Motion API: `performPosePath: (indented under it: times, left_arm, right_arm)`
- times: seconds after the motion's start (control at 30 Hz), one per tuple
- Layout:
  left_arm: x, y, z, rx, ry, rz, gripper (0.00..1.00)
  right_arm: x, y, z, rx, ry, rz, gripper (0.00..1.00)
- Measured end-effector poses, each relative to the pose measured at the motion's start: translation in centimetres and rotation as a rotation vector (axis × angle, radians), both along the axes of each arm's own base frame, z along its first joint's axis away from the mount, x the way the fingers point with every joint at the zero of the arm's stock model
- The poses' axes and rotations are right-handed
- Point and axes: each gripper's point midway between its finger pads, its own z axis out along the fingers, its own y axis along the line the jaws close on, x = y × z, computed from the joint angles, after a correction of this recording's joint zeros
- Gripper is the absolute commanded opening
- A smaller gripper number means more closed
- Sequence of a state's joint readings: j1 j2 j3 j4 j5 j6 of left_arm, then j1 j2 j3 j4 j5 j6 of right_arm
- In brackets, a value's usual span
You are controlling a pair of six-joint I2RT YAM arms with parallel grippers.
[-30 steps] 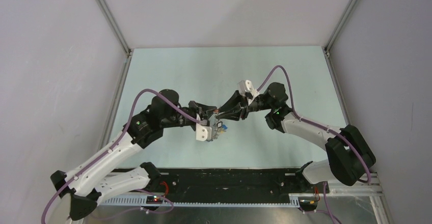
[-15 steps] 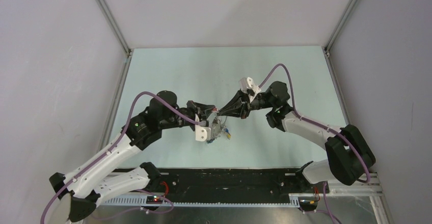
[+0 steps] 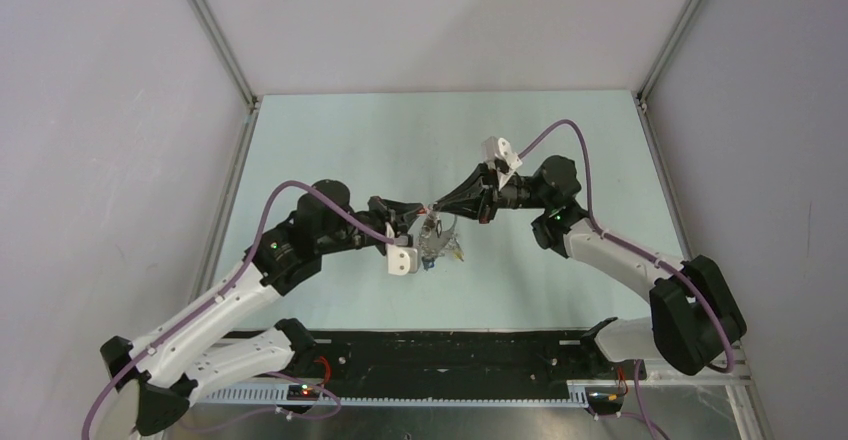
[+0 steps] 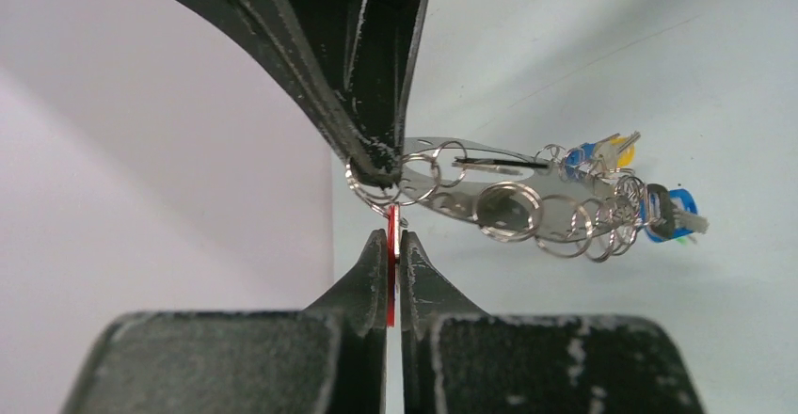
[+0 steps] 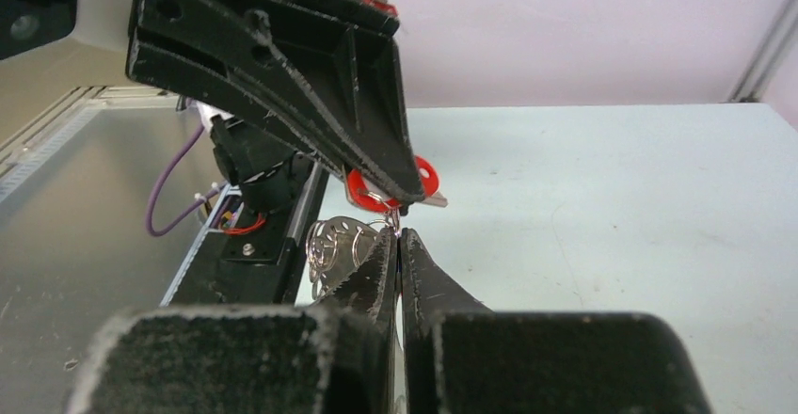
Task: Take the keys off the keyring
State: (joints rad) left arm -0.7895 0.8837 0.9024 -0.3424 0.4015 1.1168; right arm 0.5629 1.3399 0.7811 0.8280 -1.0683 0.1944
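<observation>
My left gripper is shut on the red key, which shows edge-on between its jaws. The same red key appears under the left fingers in the right wrist view. Directly against it, my right gripper is shut on a small wire loop of the keyring. The keyring is a flat silver piece with holes and several small rings. It hangs in the air between both grippers. Blue keys and a yellow key dangle at its far end.
The pale green table lies below, with grey walls round it. A black rail with wiring runs along the near edge by the arm bases. Purple cables loop over both arms.
My right gripper has shut on the keyring's small loop. The right arm has shifted a little right and back, and the keyring has swung with it. The left gripper still holds the red key.
</observation>
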Motion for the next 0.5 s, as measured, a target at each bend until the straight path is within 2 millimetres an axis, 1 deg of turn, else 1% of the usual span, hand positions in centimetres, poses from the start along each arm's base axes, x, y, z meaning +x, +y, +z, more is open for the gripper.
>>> performPosePath:
  times: [0.13, 0.27, 0.4, 0.5]
  left_arm:
    - [0.4, -0.5, -0.5, 0.008, 0.008, -0.003, 0.0]
    - [1.0, -0.8, -1.0, 0.016, 0.012, 0.006, 0.0]
    - [1.2, -0.9, -1.8, 0.04, 0.032, 0.013, 0.0]
    - [1.2, -1.1, -2.0, 0.044, 0.035, 0.009, 0.0]
  right_arm:
    - [0.7, 0.0, 0.6, 0.02, 0.043, -0.047, 0.0]
    - [1.0, 0.2, 0.9, 0.034, 0.092, -0.074, 0.0]
    - [0.8, 1.1, 1.5, 0.059, 0.123, -0.099, 0.0]
    - [0.4, 1.9, 1.6, 0.071, 0.15, -0.107, 0.0]
